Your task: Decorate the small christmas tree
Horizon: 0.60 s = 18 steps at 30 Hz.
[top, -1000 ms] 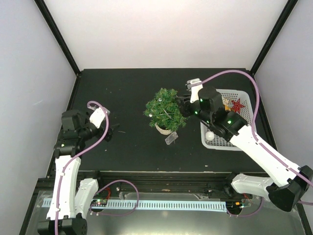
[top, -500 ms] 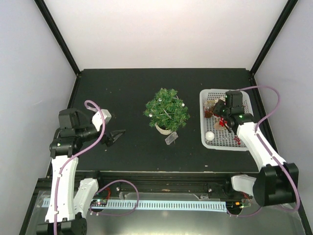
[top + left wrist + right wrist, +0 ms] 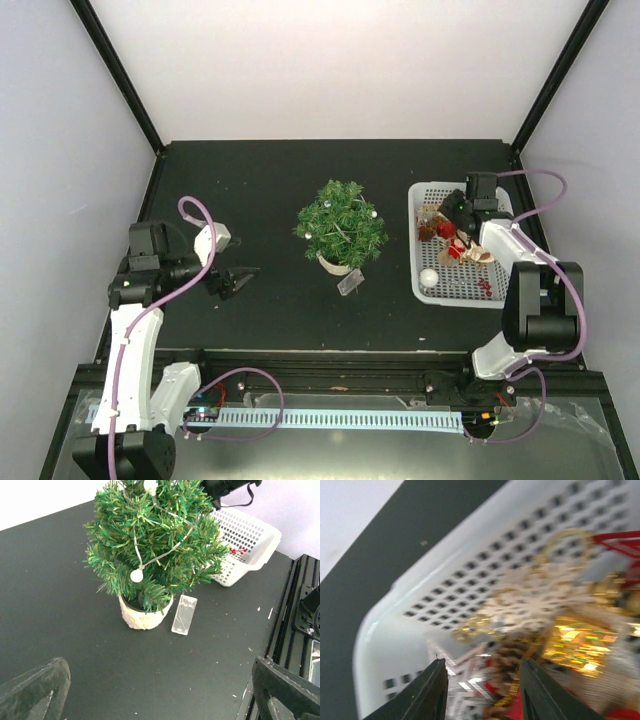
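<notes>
The small christmas tree (image 3: 341,226) stands mid-table in a white pot, with a string of white balls and a pale tag (image 3: 350,284) at its foot; it also shows in the left wrist view (image 3: 155,545). My left gripper (image 3: 238,279) is open and empty, low over the table left of the tree. My right gripper (image 3: 449,210) is open inside the white mesh basket (image 3: 421,280), its fingers either side of a brown pine cone (image 3: 512,657) amid a white snowflake (image 3: 545,597), gold and red ornaments.
The basket (image 3: 250,540) sits right of the tree and holds several ornaments, including a white ball (image 3: 429,277) and red berries (image 3: 485,288). A black rail (image 3: 300,605) runs along the table's near edge.
My right gripper left the tree's right side, swung to the basket and lowered into the ornaments. My left gripper shifted slightly toward the tree.
</notes>
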Tool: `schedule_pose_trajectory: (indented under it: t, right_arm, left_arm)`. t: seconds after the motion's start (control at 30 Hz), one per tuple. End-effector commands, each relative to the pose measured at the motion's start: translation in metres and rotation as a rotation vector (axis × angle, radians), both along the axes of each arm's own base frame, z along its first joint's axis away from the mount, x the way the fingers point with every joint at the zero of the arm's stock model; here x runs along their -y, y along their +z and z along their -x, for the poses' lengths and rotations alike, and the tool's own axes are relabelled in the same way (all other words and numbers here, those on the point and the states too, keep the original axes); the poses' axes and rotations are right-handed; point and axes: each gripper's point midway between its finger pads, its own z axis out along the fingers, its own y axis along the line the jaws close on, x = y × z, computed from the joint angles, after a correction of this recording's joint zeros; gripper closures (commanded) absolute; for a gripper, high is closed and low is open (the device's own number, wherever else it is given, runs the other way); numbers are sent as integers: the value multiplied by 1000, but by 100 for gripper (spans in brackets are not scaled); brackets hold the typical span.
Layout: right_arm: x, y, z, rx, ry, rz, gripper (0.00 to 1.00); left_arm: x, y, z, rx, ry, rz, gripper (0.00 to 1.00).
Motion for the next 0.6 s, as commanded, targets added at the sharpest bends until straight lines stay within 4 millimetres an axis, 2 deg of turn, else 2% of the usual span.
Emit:
schedule_pose_trajectory:
  t: [0.0, 0.07, 0.17, 0.27, 0.33, 0.43, 0.57]
  right_arm:
    - [-55, 22, -25, 110, 247, -88, 57]
    - [-65, 22, -23, 110, 303, -45, 56]
    - [-67, 22, -20, 79, 321, 88, 55]
    - [-72, 19, -20, 69, 325, 78, 54]
    - [-61, 19, -20, 61, 259, 97, 53]
    - [-25, 21, -15, 45, 86, 149, 40]
    - [13, 18, -10, 19, -82, 134, 33]
  left_arm:
    - [3, 0, 3, -3, -37, 20, 1]
    - [3, -1, 3, -10, -42, 23, 1]
    - [3, -4, 0, -21, -40, 23, 1]
    - [2, -7, -2, -32, -37, 22, 1]
    - [2, -7, -3, -38, -35, 23, 1]
    - [2, -7, -4, -40, -31, 25, 1]
    - [-1, -7, -9, -39, -6, 20, 1]
